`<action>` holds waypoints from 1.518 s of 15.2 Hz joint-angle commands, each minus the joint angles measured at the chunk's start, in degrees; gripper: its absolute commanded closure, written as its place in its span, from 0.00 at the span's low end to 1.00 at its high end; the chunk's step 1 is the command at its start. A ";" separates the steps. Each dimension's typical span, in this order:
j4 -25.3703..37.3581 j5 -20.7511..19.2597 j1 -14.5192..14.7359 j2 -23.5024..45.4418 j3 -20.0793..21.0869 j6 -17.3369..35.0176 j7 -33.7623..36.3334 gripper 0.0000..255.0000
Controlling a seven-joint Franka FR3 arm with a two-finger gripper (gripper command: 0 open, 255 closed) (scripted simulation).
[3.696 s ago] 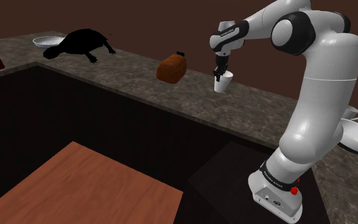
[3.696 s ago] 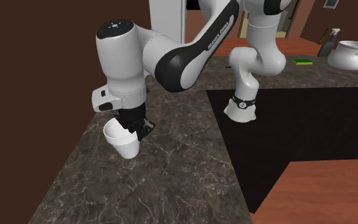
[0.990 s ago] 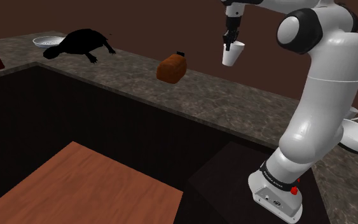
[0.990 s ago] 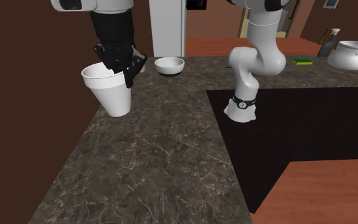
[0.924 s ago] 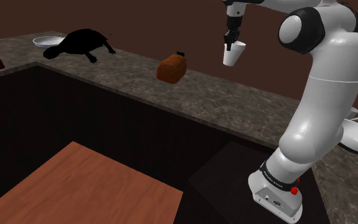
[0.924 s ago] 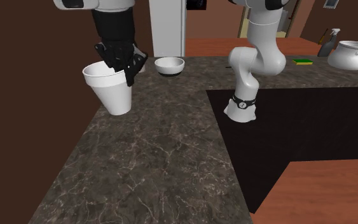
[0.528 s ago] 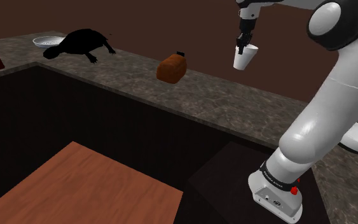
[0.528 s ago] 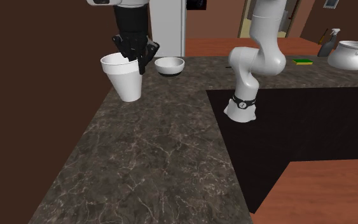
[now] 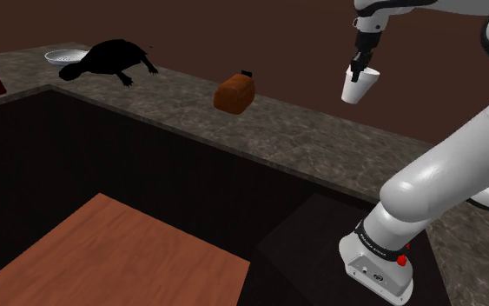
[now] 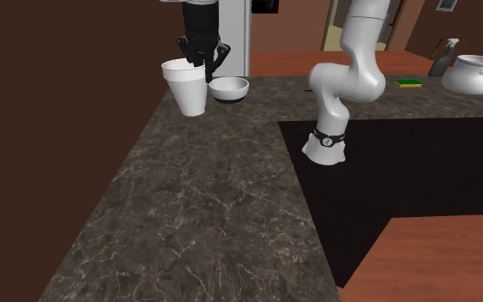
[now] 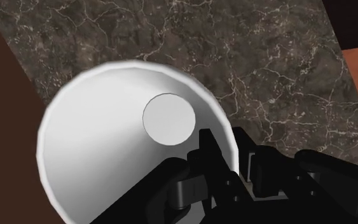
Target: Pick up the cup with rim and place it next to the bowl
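The tool (image 10: 203, 62) grips the white cup (image 10: 188, 87) by its rim; I'd lower it upright at nine o'clock of the bowl (image 10: 229, 89).

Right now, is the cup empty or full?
Empty. In the wrist view, the cup shows a bare white bottom, with nothing inside.

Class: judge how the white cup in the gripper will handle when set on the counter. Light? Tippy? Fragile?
Probably light: the cup hangs empty from a one-wall pinch. Likely tippy: its base is narrower than its rim. Thin wall may flex.
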 commanded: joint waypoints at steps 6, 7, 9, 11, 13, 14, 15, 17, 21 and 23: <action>-10.74 -5.04 -3.38 -11.73 -2.23 0.52 -3.71 1.00; -11.91 -5.77 -3.96 -13.27 -2.62 0.40 -4.40 1.00; -14.04 -7.24 -5.18 -16.25 -3.45 0.08 -5.88 1.00; -15.91 -8.71 -6.47 -19.08 -4.35 -0.33 -7.49 1.00; -17.52 -10.22 -7.78 -21.77 -5.34 -0.80 -9.23 1.00; -18.23 -10.97 -8.47 -23.06 -5.86 -1.06 -10.16 1.00; -18.87 -11.73 -9.15 -24.30 -6.41 -1.32 -11.11 1.00; -19.97 -13.27 -10.52 -26.65 -7.57 -1.87 -13.12 1.00; -21.39 -16.36 -13.26 -30.77 -10.17 -2.98 -17.49 1.00; -21.72 -17.91 -14.58 -32.52 -11.61 -3.50 -19.83 1.00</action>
